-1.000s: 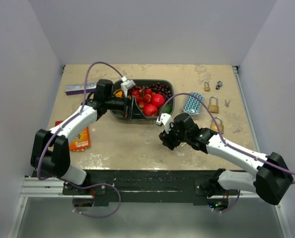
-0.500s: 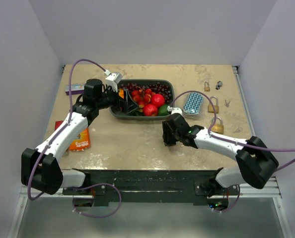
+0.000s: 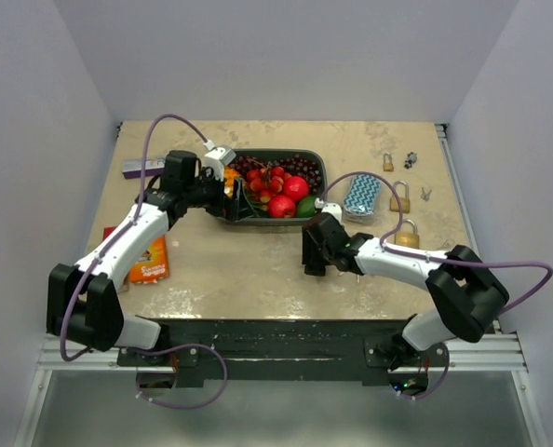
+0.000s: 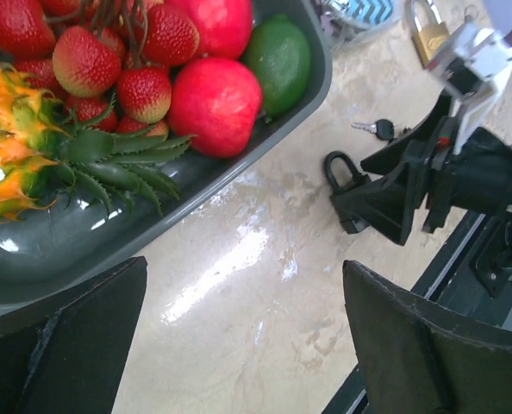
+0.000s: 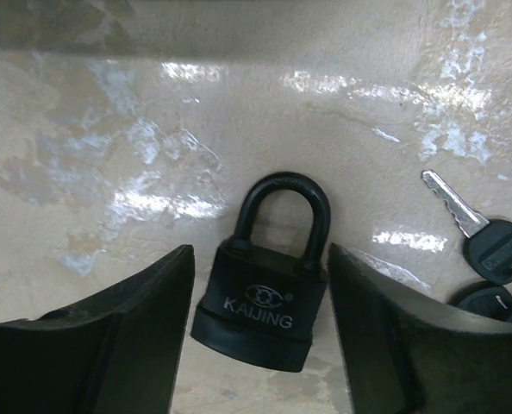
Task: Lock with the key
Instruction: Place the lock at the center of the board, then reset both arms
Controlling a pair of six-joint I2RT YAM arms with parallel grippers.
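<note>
The right gripper (image 5: pixel 258 289) stands apart around the black Kaijing padlock (image 5: pixel 256 315), clear of both its sides. Keys (image 5: pixel 489 259) lie just beside the padlock. The left gripper (image 4: pixel 247 341) gapes wide, well apart from the padlock.

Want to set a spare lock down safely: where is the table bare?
Bare: the near middle, between the orange packet and the right end effector; also the far strip behind the tray. Crowded: the right side, with brass locks, keys and a blue pouch, plus the black lock at that end effector.
</note>
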